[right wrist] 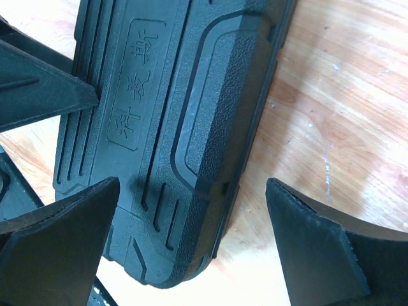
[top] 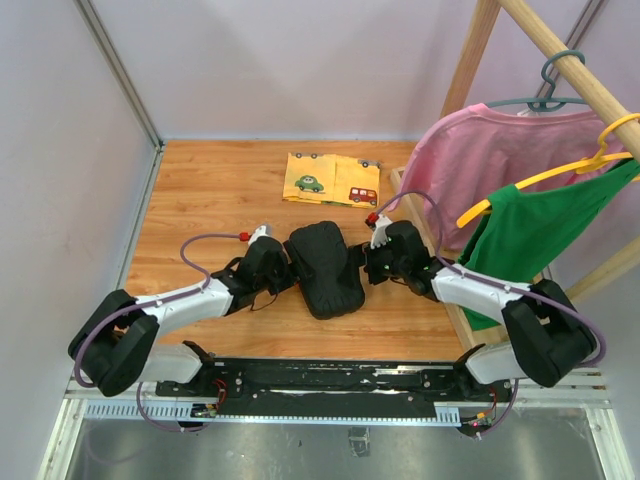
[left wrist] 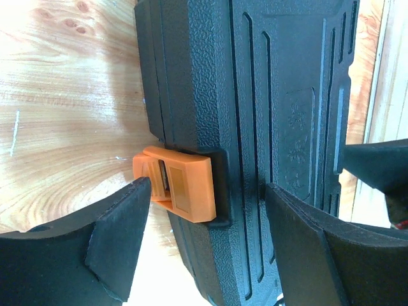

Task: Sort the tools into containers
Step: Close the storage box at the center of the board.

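Note:
The black ribbed tool case (top: 325, 268) lies shut on the middle of the wooden table, between my two grippers. No tools show in any view. My left gripper (top: 283, 270) is at the case's left edge, open. In the left wrist view (left wrist: 207, 188) it straddles the orange latch (left wrist: 182, 188), one finger beside the latch and the other over the ribbed lid (left wrist: 255, 95). My right gripper (top: 368, 262) is open at the case's right side. In the right wrist view (right wrist: 192, 185) it spans the case's rounded corner (right wrist: 159, 95), with one finger over the lid and one over bare wood.
A yellow cloth printed with cars (top: 330, 180) lies behind the case. A wooden clothes rack (top: 470, 60) stands at the right with a pink shirt (top: 490, 160) and a green shirt (top: 540, 240) on hangers, close to my right arm. Walls enclose the table.

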